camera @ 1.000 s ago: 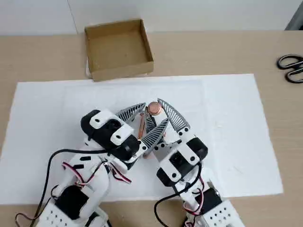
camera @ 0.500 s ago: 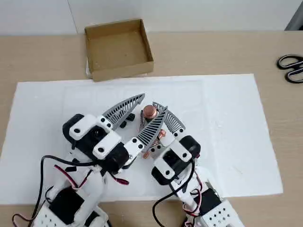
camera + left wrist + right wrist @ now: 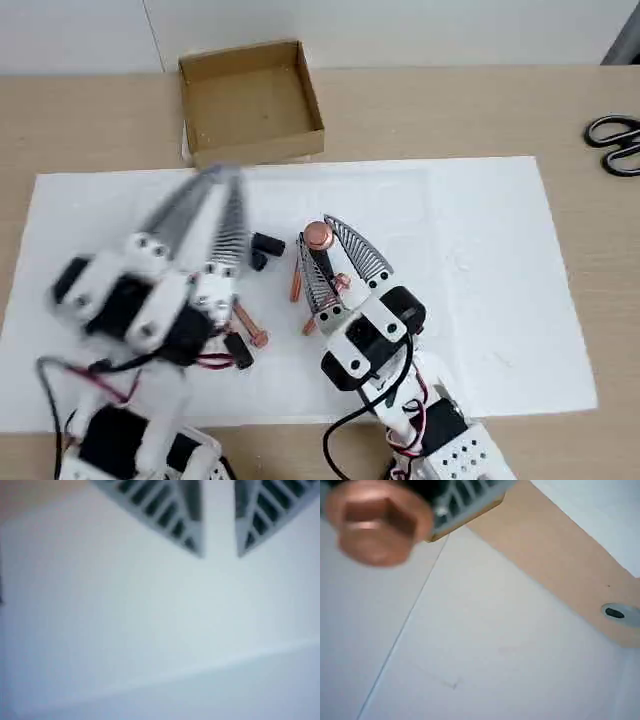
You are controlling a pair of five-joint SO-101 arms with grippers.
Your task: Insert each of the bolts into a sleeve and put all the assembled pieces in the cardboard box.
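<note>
White paper sheet (image 3: 480,260) on wooden table (image 3: 450,110) | left claw (image 3: 220,551) released | right claw (image 3: 314,230) grasping bolt (image 3: 375,525)

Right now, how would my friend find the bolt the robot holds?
Look at the white sheet near the cardboard box. Near its middle, the right end effector grips one bolt. The other bolts lie flat; this one stands, copper head up.

we take this for a small robotics lab or test bench. pale wooden counter (image 3: 450,110) set against a plain white wall (image 3: 420,30). white sheet (image 3: 480,260) spread over it as a work mat. left arm (image 3: 120,300) and right arm (image 3: 375,335) stand at its near edge, red and black wires bare. scissors (image 3: 615,145) and a cardboard box (image 3: 250,100) lie on the counter.
</note>
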